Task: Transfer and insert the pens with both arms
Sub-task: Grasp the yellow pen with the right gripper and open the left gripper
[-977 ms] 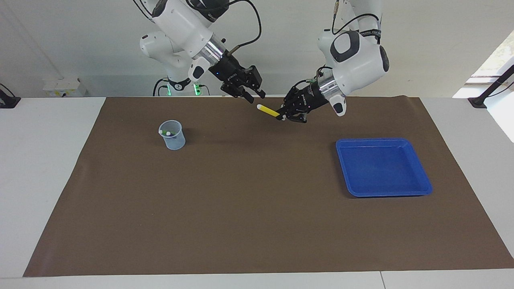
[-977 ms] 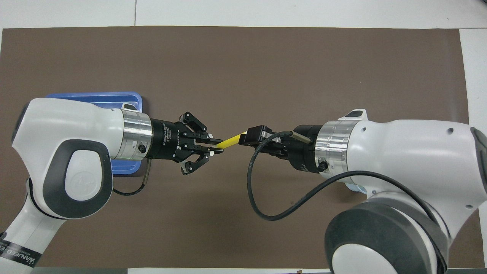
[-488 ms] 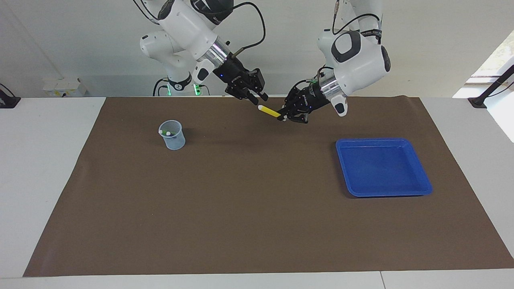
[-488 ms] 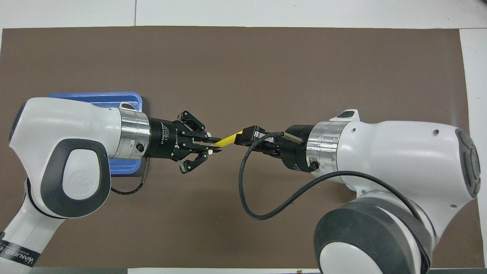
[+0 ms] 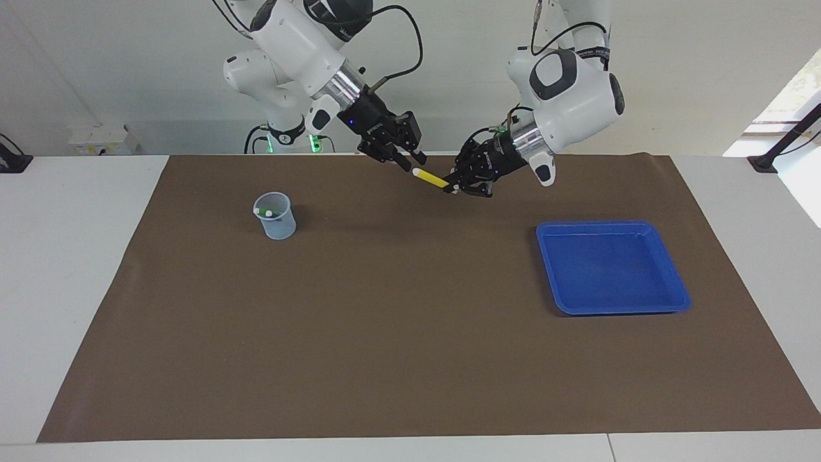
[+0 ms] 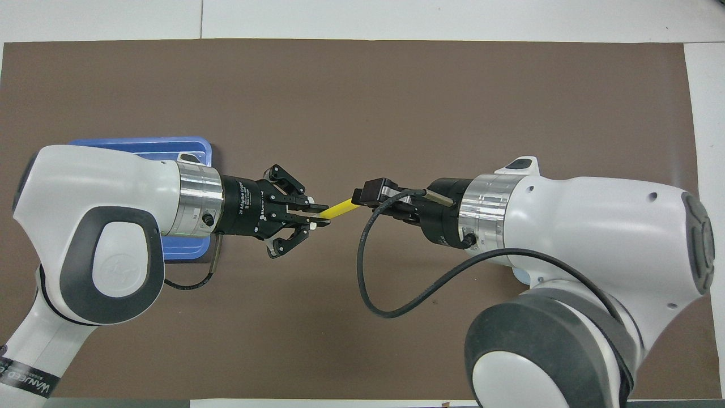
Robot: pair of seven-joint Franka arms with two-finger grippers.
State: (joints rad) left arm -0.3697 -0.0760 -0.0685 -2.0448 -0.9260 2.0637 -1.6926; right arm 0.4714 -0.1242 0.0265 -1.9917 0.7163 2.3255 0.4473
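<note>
My left gripper is shut on the lower end of a yellow pen, held in the air over the mat near the robots' edge. The pen's pale end points up toward my right gripper, which hangs just at that end with its fingers apart. In the overhead view the yellow pen bridges the left gripper and the right gripper. A clear cup toward the right arm's end holds a green pen and another pale tip.
A blue tray lies on the brown mat toward the left arm's end, partly under the left arm in the overhead view. The right arm covers the cup from above.
My right gripper has come down and closer to the pen's pale end, its fingers narrowing a little. The left gripper has kept its hold, shifting only slightly.
</note>
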